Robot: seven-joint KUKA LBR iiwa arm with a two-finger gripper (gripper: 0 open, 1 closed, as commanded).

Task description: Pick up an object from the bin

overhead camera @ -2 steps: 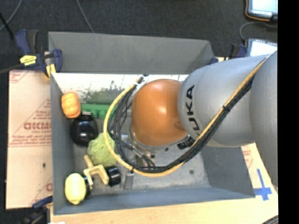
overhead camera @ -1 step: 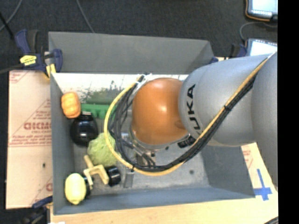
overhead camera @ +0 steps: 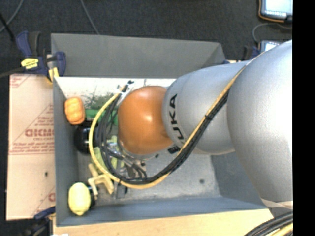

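The smooth, silver-grey arm (overhead camera: 221, 112) is reaching in from the right. Its glossy, rounded orange wrist cover (overhead camera: 140, 119) is hanging over the left half of the grey sheet-metal bin (overhead camera: 138, 58). Thin yellow and black cables (overhead camera: 162, 173) are looping down around the cover.

Below the cover, the dark gripper (overhead camera: 129, 168) is sitting low over the speckled floor in the bin's left-middle part. The cover and cables are hiding most of it, so I cannot tell how far open it is or whether it has hold of anything.

Nearest to it, a flat green piece (overhead camera: 110, 144) is lying partly under the cover. A cream-coloured angular piece (overhead camera: 101, 182) is lying just left of the gripper. A shiny black rounded object (overhead camera: 81, 137) is resting near the left wall, below a ribbed orange pumpkin-shaped thing (overhead camera: 74, 110). A matte, pale yellow lemon-shaped thing (overhead camera: 78, 198) is sitting in the near left corner.
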